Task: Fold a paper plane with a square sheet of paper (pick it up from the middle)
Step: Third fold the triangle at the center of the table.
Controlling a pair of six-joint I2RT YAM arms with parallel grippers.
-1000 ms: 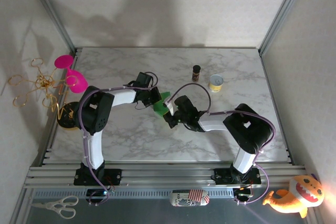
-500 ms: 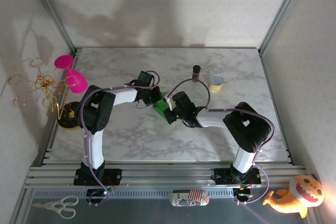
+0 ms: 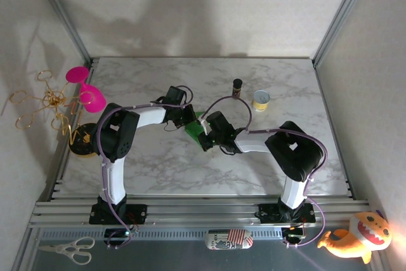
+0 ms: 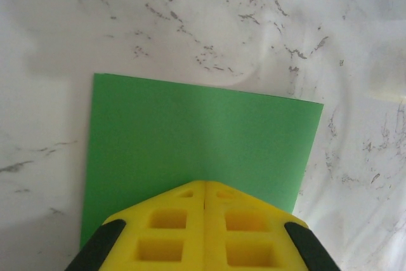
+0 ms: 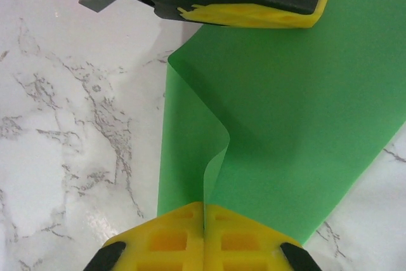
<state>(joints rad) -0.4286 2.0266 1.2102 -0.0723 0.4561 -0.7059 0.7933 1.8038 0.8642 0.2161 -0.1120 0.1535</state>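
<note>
The bright green sheet of paper (image 3: 195, 126) is at the middle of the marble table, between both grippers. In the left wrist view the sheet of paper (image 4: 203, 134) spreads flat ahead of my left gripper (image 4: 204, 187), whose yellow fingers are pressed together over its near edge. In the right wrist view the sheet of paper (image 5: 285, 106) buckles into a raised fold that runs into my right gripper (image 5: 203, 207), which is shut on that pinched ridge. The left gripper (image 5: 254, 12) holds the opposite edge. From above, the left gripper (image 3: 189, 118) and right gripper (image 3: 205, 136) nearly touch.
A small dark bottle (image 3: 237, 87) and a yellow-white can stand behind the right arm. Pink cups (image 3: 87, 92) and tangled gold wire (image 3: 44, 101) sit at the table's left edge. Scissors (image 3: 66, 249) and a plush toy (image 3: 358, 238) lie off the table in front.
My right gripper has slid a little up and left toward the left gripper, bunching the paper between them. The left gripper has barely moved.
</note>
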